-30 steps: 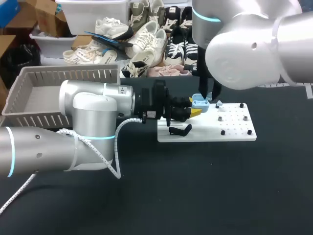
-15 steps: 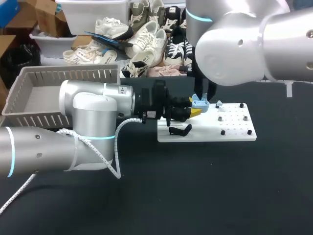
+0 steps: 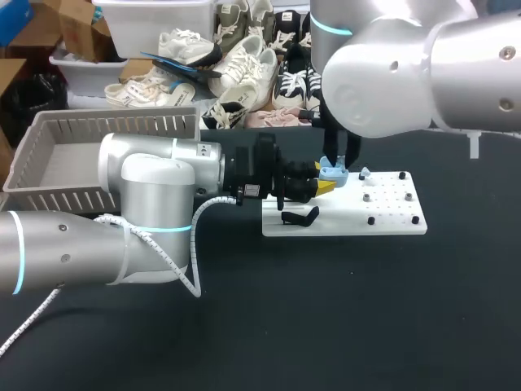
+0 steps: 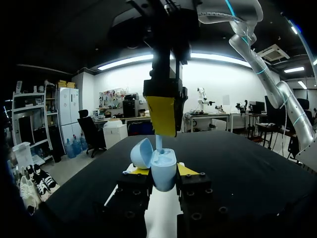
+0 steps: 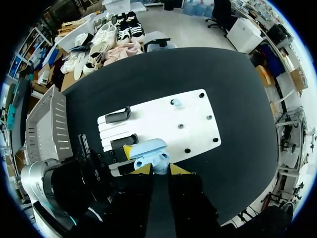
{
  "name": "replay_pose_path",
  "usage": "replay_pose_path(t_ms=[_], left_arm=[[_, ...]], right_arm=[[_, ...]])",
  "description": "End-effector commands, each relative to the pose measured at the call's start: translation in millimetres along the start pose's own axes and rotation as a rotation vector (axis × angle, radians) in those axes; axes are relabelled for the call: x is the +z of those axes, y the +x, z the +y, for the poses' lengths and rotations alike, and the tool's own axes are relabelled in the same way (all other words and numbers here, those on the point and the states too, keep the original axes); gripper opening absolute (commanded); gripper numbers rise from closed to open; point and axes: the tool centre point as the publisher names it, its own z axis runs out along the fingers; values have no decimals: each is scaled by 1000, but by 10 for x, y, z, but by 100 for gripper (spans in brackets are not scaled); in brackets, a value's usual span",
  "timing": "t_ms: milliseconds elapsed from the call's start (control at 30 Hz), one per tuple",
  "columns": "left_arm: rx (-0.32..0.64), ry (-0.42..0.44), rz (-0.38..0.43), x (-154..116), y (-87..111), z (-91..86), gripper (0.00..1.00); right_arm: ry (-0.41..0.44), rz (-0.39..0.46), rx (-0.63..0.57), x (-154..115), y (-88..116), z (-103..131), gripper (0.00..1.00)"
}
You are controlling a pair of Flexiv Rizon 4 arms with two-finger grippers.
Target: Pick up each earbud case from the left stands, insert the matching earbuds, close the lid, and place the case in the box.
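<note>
**While the left claw grips the open earbud case, the right claw hangs over it**

Clamped from both sides by the left claw, the pale blue earbud case sits lid-open above the far edge of the white board on the surface. The right claw points straight down at the case's mouth; whether it grips anything cannot be told.

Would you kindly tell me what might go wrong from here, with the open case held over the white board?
The right gripper hangs directly over the open earbud case, close to its raised lid; a slightly off descent might knock the lid. The left gripper pinches only the case's lower body, so a downward push might make it slip or tilt towards the white board.
</note>
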Motion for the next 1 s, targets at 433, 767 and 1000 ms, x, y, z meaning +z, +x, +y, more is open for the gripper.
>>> replay_pose_path(t_ms=[433,767,1000], left_arm=[[1,0,-3,-4,8,-1,0],[1,0,-3,-4,8,-1,0],[1,0,-3,-4,8,-1,0]], right_arm=[[8,8,8,24,37,33,0],[8,10,10,8,82,51,0],[14,15,16,22,108,18,0]])
